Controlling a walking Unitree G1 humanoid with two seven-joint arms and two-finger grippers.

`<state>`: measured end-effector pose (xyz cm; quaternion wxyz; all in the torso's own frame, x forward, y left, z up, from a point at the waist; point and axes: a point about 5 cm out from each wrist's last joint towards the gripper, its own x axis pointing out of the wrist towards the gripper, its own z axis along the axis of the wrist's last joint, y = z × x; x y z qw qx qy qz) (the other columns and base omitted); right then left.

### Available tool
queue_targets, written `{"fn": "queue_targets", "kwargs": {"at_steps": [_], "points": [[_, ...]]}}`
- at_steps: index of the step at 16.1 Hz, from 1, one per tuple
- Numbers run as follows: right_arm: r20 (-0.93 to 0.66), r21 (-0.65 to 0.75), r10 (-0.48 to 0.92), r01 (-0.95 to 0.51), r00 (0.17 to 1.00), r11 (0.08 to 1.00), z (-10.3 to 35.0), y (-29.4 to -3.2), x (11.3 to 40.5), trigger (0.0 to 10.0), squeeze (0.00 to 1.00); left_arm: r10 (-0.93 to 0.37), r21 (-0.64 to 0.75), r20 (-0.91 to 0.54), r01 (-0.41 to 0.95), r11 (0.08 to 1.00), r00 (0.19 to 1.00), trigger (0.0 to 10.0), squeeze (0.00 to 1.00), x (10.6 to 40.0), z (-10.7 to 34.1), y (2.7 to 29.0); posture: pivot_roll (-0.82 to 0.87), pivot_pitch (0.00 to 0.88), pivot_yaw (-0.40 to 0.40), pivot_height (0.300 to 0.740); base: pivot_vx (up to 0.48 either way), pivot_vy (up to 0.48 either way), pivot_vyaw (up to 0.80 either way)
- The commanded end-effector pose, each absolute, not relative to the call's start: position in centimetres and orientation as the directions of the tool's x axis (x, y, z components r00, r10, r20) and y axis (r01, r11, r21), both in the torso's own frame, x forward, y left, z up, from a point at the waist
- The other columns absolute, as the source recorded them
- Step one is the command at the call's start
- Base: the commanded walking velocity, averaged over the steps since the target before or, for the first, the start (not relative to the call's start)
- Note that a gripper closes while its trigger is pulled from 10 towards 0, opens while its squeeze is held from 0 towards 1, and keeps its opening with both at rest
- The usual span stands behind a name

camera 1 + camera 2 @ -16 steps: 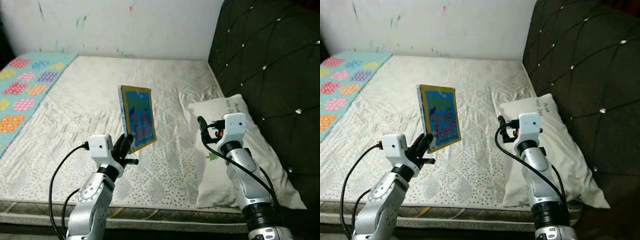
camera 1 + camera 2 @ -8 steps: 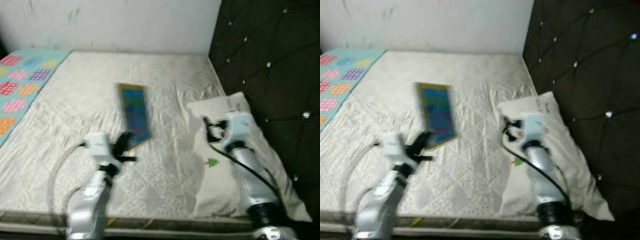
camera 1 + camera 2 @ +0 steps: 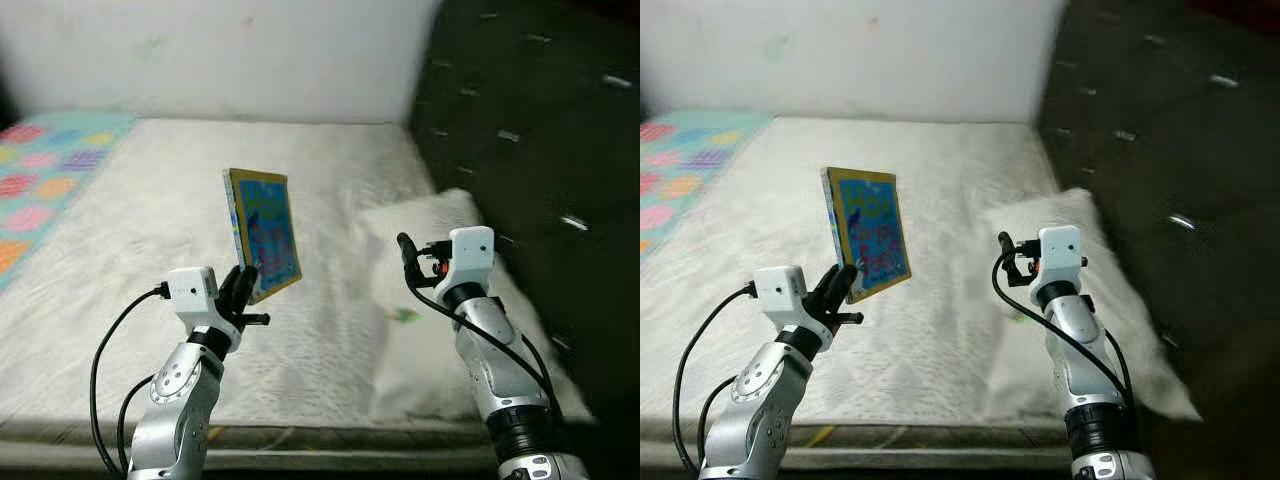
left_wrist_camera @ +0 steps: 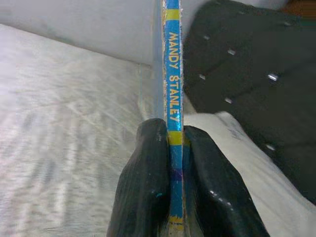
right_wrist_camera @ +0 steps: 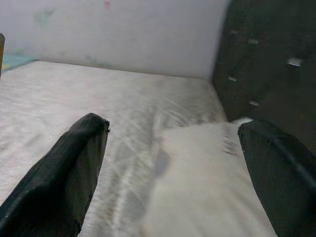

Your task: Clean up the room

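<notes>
A thin blue picture book (image 3: 266, 232) with a yellow border stands nearly upright above the white mattress (image 3: 150, 210). My left gripper (image 3: 244, 283) is shut on its lower edge; in the left wrist view both black fingers (image 4: 148, 182) squeeze the book's spine (image 4: 173, 84), which reads "MANDY STANLEY". My right gripper (image 3: 410, 262) is raised over the white pillow (image 3: 440, 330) with its fingers (image 5: 64, 173) spread wide and nothing between them.
A dark tufted headboard (image 3: 530, 130) rises on the right. A teal blanket (image 3: 50, 170) with coloured patches lies at the mattress's far left. A white wall (image 3: 220, 50) closes the back. The mattress's front edge (image 3: 300, 425) runs just before me.
The camera has shifted and the picture is blurred. My left gripper still holds the book, at about the same height; the right arm keeps its pose over the pillow.
</notes>
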<state>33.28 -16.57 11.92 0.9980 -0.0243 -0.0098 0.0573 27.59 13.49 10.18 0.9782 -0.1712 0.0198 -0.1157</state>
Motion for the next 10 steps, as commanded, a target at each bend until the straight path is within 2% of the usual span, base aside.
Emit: {"fn": "queue_targets", "kwargs": {"at_steps": [1, 6, 7, 10], "points": [[0.027, -0.045, 0.106, -0.105, 0.994, 0.993, 12.2, -16.8, 33.3, 10.0, 0.00, -0.234, -0.336, 0.031, 0.230, 0.913, 0.972, 10.0, 0.00, 27.8, 11.0, 13.3, -0.05, 0.000, -0.016, 0.740, 0.000, 0.000, -0.69], [0.022, -0.052, 0.109, -0.108, 0.994, 0.993, 12.1, -16.8, 33.0, 10.0, 0.00, -0.157, -0.323, -0.016, 0.143, 0.936, 0.987, 10.0, 0.00, 28.0, 10.5, 15.0, -0.06, 0.000, -0.018, 0.740, 0.000, 0.000, 0.00], [0.014, -0.056, 0.105, -0.104, 0.994, 0.993, 11.8, -17.1, 32.6, 10.0, 0.00, -0.115, -0.324, -0.023, 0.102, 0.941, 0.993, 10.0, 0.00, 28.0, 10.5, 16.0, -0.06, 0.000, -0.016, 0.740, 0.000, 0.000, 0.00], [0.009, -0.060, 0.103, -0.103, 0.995, 0.993, 11.7, -17.3, 32.3, 10.0, 0.00, -0.058, -0.366, -0.058, 0.033, 0.930, 0.997, 10.0, 0.00, 27.9, 10.1, 17.2, -0.06, 0.000, -0.015, 0.740, 0.000, 0.000, 0.00]]}}
